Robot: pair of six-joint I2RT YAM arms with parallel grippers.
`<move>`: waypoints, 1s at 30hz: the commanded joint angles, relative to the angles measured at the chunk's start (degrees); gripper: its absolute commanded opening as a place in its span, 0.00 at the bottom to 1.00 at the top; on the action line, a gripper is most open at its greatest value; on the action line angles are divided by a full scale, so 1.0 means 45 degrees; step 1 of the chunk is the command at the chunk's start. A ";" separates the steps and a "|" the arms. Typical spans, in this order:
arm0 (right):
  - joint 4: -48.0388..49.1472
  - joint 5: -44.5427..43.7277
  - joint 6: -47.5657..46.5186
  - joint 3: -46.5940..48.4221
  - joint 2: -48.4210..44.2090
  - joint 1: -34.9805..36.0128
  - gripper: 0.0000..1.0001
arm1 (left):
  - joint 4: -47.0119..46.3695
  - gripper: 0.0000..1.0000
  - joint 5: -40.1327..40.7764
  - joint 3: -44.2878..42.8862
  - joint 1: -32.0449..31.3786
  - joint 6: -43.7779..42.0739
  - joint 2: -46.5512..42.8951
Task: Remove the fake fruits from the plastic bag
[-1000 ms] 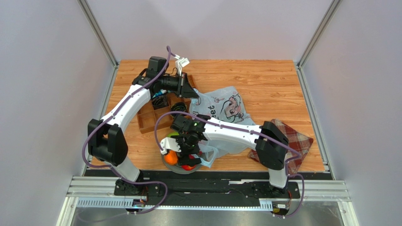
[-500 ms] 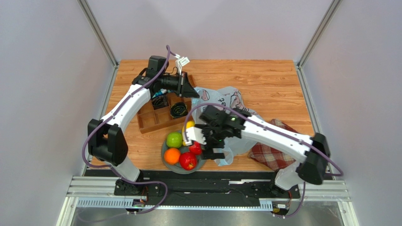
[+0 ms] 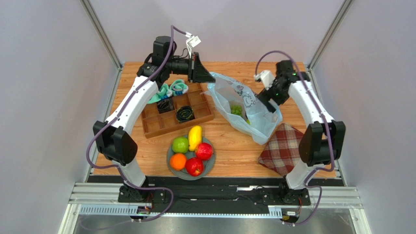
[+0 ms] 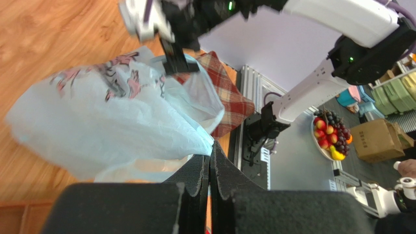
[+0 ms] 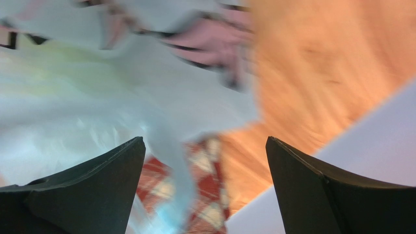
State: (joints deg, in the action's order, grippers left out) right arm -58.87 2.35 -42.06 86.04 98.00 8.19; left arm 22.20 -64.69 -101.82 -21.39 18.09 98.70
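Note:
The pale-blue plastic bag (image 3: 251, 117) hangs lifted by its upper left edge, which my left gripper (image 3: 207, 77) is shut on; the left wrist view shows the film (image 4: 112, 122) pinched between the closed fingertips. A green grape bunch (image 3: 237, 110) shows through the bag. My right gripper (image 3: 266, 96) stands open at the bag's upper right side, its fingers apart with blurred bag (image 5: 97, 97), plaid cloth and bare table ahead. On the grey plate (image 3: 170, 167) lie a green apple (image 3: 180, 144), a yellow mango (image 3: 195, 137), an orange (image 3: 177, 161) and two red apples (image 3: 204, 151).
A wooden compartment tray (image 3: 158, 124) lies left of the bag, with teal-and-white socks (image 3: 171, 89) at its far end. A red plaid cloth (image 3: 283, 148) lies right of the plate, under the bag's lower tip. Metal frame posts stand at the table's back corners.
My right arm has left the plate, where the mango now lies, and swung to the back right beside the bag, jaws wide. My left gripper has raised the bag's edge.

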 commanded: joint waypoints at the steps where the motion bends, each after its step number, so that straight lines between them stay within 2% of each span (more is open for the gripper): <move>1: -0.1659 0.2167 -0.0651 0.1642 -0.1985 -0.0432 1.00 | -0.0283 0.00 -0.0723 0.0396 -0.0832 0.0374 -0.0095; 3: -0.2327 0.3847 -0.0363 0.0942 -0.2982 -0.0374 1.00 | -0.0595 0.00 -0.0781 0.0789 -0.1377 0.0550 -0.0291; 5: -0.1591 0.5579 0.0204 -0.0555 -0.4584 -0.0374 1.00 | -0.0423 0.00 -0.0723 0.1025 -0.1788 0.0319 -0.0545; 8: -0.1469 0.8293 0.1083 -0.0897 -0.5759 0.0111 1.00 | 0.1211 0.00 -0.0315 0.0695 -0.2570 -0.1378 -0.0741; 9: -0.1294 0.8557 0.1782 -0.0897 -0.5897 0.0385 1.00 | 0.1491 0.00 0.0035 0.0635 -0.2842 -0.1731 -0.0721; 11: -0.1272 0.8386 0.1616 -0.0917 -0.5763 0.1610 1.00 | 0.1475 0.00 0.0194 0.0693 -0.2884 -0.1755 -0.0663; 13: -0.1003 0.7918 0.0891 -0.1208 -0.5160 0.2299 0.91 | 0.1571 0.00 0.0429 0.0597 -0.2884 -0.1714 -0.0449; 14: -0.0729 0.7335 0.0890 -0.1422 -0.4904 0.2669 0.77 | 0.1610 0.00 0.0429 0.0557 -0.2865 -0.1734 -0.0409; 17: -0.0101 0.6863 0.0755 -0.1542 -0.3577 0.2712 0.48 | 0.1727 0.00 0.0662 0.0381 -0.2865 -0.1793 -0.0292; 18: -0.0101 0.6706 0.0483 -0.1523 -0.3264 0.2712 0.45 | 0.1786 0.00 0.0818 0.0342 -0.2826 -0.1812 -0.0272; 21: 0.0444 0.6061 -0.0221 -0.1834 -0.2190 0.2712 0.44 | 0.1728 0.00 0.0839 0.0439 -0.2670 -0.1735 -0.0369; 30: 0.2767 0.4031 -0.0438 -0.1933 -0.0022 0.2712 0.56 | 0.1455 0.00 0.0742 0.0946 -0.2376 -0.1676 -0.0623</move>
State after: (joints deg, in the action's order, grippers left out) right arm -53.69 25.61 -42.76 75.75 94.63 20.45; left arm 29.89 -60.84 -97.56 -32.47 11.75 98.32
